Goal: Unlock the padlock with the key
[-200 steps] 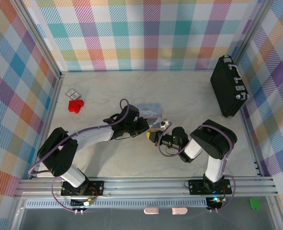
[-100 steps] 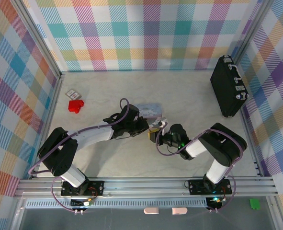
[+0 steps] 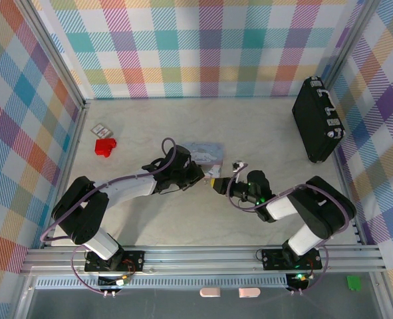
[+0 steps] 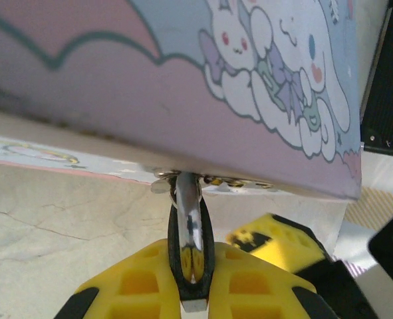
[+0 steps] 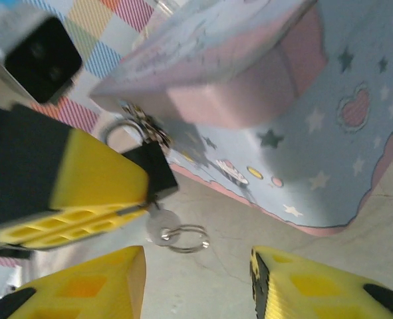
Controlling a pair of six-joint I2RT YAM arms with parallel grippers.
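Over the last second the right arm has swung its elbow out toward the right-hand wall, while its end effector has stayed just in front of the pale blue tin in the middle of the desk, close beside the left end effector.

From the right wrist view, the right end effector is released: its yellow fingers stand well apart with nothing between them. Just ahead of them the padlock hangs at the front edge of the tin, its thin shackle looped through the tin's catch and its dark body pressed against the left arm's yellow finger. A key sticks out from the underside of the lock, a small ring dangling off it.

The left wrist view shows the left end effector clenched on the padlock's silvery metal, right beneath the tin's cartoon-printed lid.

A red block sits far left, and a black case lies by the right wall.
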